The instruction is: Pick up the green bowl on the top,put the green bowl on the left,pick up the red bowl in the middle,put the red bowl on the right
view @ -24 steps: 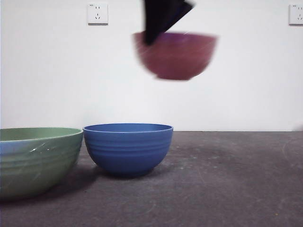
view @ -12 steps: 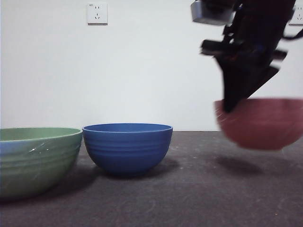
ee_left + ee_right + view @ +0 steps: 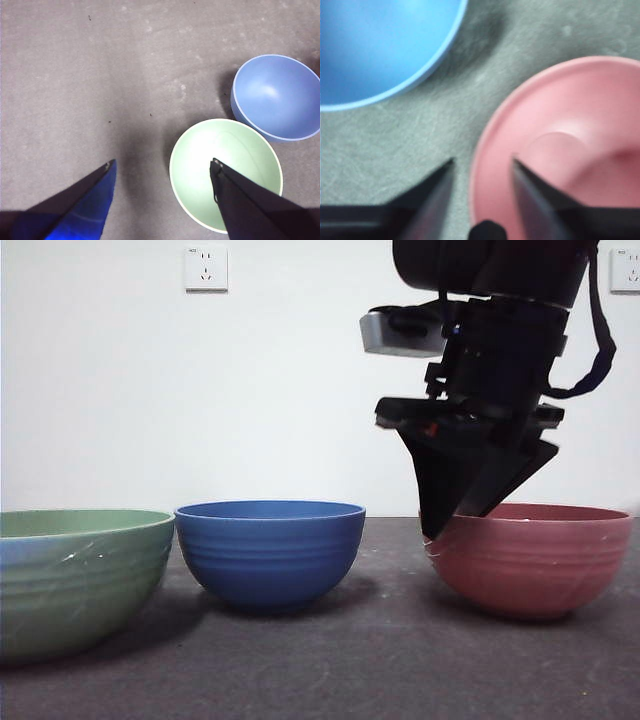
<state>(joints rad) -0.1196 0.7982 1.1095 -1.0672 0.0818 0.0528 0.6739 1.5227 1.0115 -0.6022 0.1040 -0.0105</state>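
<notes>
The red bowl stands on the table at the right; in the right wrist view its rim runs between my jaws. My right gripper is at the bowl's left rim. In its own view the gripper is open, with one jaw inside and one outside the rim and a gap on each side. The green bowl stands at the left. In the left wrist view it lies partly under one jaw of my left gripper, which is open, empty and high above the table.
A blue bowl stands in the middle, close to the green bowl and a short way left of the red one; both wrist views show it. The grey table meets a white wall with sockets behind.
The red bowl came down from above the table at the right and now rests on it. The right arm came down with it. The green and blue bowls have not moved.
</notes>
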